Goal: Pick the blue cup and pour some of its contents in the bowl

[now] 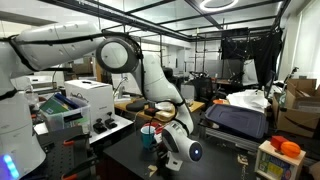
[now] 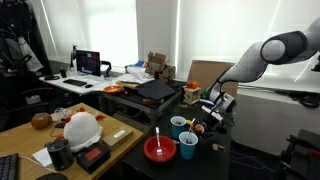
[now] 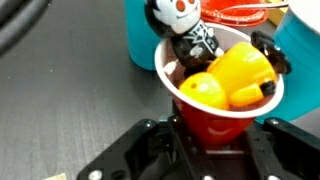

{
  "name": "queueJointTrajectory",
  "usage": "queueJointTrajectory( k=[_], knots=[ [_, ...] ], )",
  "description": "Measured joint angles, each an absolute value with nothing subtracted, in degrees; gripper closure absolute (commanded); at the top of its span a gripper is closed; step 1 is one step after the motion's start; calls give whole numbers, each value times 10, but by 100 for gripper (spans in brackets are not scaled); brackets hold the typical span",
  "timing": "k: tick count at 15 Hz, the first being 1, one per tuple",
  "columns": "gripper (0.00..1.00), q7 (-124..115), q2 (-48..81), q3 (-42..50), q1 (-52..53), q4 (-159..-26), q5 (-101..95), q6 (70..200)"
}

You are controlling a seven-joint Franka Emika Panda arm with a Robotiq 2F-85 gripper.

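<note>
In the wrist view my gripper (image 3: 215, 135) is shut on a red cup (image 3: 222, 108) with a white rim. It holds yellow pieces and a small skeleton figure. Just behind it stands the blue cup (image 3: 140, 35), and beyond that is the rim of the red bowl (image 3: 235, 12). In an exterior view the red bowl (image 2: 160, 149) sits at the dark table's near end, with the blue cup (image 2: 187, 147) next to it. My gripper (image 2: 204, 124) is just behind them. In an exterior view the gripper (image 1: 165, 135) is low over the dark table.
A teal cup (image 3: 302, 50) stands to the right of the red cup, and it also shows in an exterior view (image 2: 178, 126). A black stapler-like box (image 2: 95, 155), a white helmet (image 2: 82, 128) and a black mug (image 2: 60, 153) lie on the wooden table. A printer (image 1: 85, 100) stands beside the arm.
</note>
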State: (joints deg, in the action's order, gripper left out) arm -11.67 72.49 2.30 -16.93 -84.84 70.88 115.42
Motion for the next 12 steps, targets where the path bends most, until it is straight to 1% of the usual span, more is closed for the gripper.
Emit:
queueJointTrajectory(
  k=[12],
  knots=[
    [92, -116, 677, 52, -152, -872, 659, 1154]
  ],
)
